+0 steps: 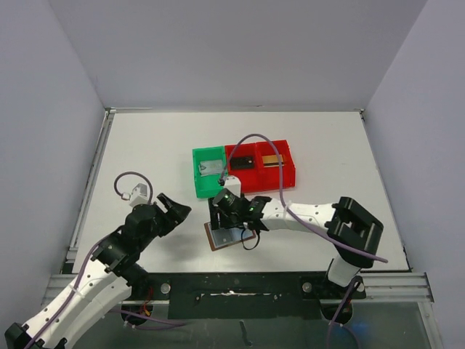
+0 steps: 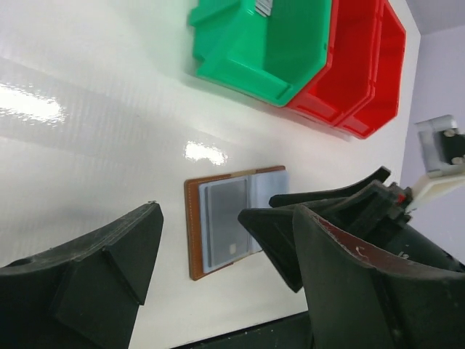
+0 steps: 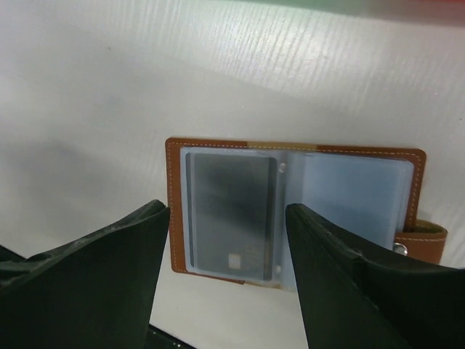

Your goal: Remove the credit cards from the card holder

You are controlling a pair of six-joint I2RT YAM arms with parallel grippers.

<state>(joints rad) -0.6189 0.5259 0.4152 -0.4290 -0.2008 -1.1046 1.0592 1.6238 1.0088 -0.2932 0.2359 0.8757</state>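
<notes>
"Where's the card holder (image 1: 231,236)?"

"Lying open and flat on the surface (image 1: 145,160), close to its near edge, about midway along; a dark credit card (image 3: 232,214) sits in the sleeve on the left-edge side; what the other sleeve holds, I cannot tell."

"And the right tool (image 1: 234,209)?"

"Hanging just over the holder; jaws wide, nothing between them."

"The left tool (image 1: 174,207)?"

"Beside the holder, toward the left edge, apart from it; jaws wide as well, empty."

"Any others?"

"Behind the holder; a silvery card (image 1: 211,167) in the green bin (image 1: 197,174); a black card (image 1: 243,161) and a gold card (image 1: 270,160) in the red bins (image 1: 290,174)."
</notes>
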